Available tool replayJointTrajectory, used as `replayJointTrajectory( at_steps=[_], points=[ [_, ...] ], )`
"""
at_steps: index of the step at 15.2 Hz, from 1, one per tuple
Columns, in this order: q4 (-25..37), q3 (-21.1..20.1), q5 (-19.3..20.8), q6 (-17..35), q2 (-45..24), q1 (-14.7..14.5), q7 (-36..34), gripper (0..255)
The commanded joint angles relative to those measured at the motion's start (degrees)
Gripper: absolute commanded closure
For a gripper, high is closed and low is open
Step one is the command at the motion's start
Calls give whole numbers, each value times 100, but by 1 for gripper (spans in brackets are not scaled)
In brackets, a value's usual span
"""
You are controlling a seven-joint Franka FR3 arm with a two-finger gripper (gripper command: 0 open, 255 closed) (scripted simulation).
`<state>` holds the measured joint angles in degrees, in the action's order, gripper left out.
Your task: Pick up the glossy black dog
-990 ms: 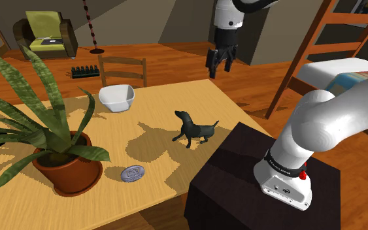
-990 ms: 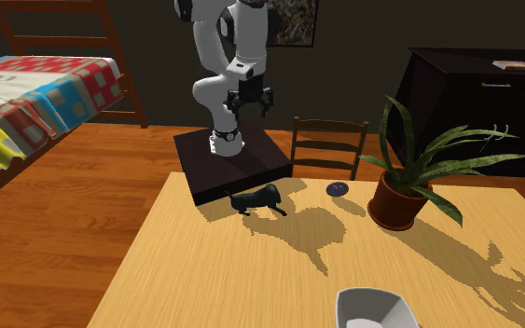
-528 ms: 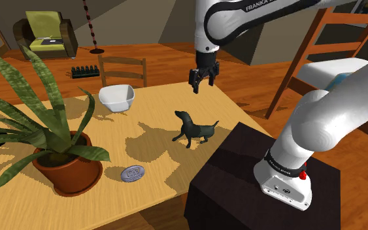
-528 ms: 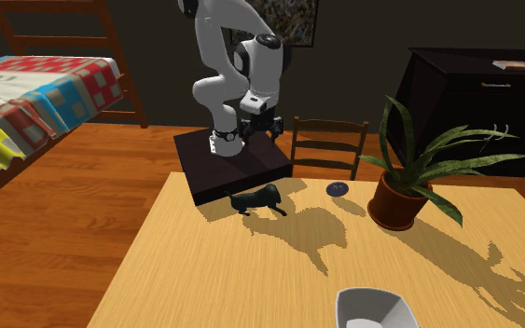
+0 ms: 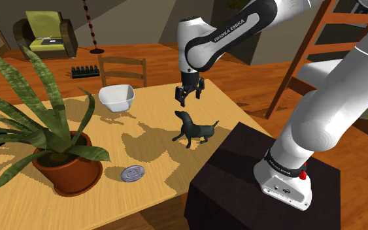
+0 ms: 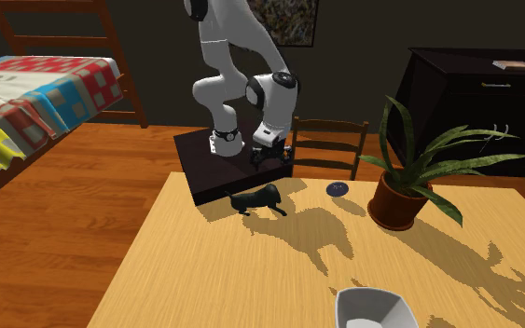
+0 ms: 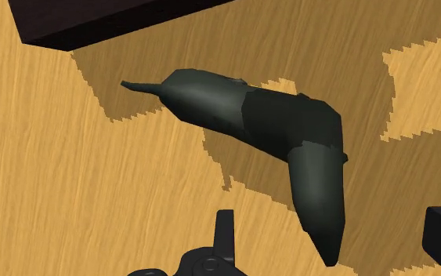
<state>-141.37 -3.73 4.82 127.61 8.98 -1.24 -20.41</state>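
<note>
from where i stand, the pick-up has hardly begun. the black dog (image 5: 195, 131) stands upright on all fours on the worktop (image 5: 151, 104), just beside the dark stand (image 5: 241, 170), and nothing touches it. the end effector (image 5: 186, 98) hangs in the air above the dog's head end, pointing down, clear of the animal. in the wrist view its two black fingers (image 7: 225, 229) are spread wide apart with nothing between them but the dog's head far below. so, as i judge it, the approach is partly made. what is left is the drop to the dog, lining the fingers up across its narrow body, the squeeze and the lift. the white bowl (image 5: 117, 98) and the potted plant (image 5: 68, 163) sit well apart from the dog and look unlikely to get in the way.
</note>
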Motion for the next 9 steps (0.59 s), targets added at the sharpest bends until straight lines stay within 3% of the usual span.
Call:
replayJointTrajectory(
  at_steps=[1,4,9],
  points=[
    [201,-45,112,326,-548,6,-187,0],
    [440,-59,274,642,-1141,-1,-408,0],
    [366,-42,364,1025,-1455,-3,-495,0]
  ],
)
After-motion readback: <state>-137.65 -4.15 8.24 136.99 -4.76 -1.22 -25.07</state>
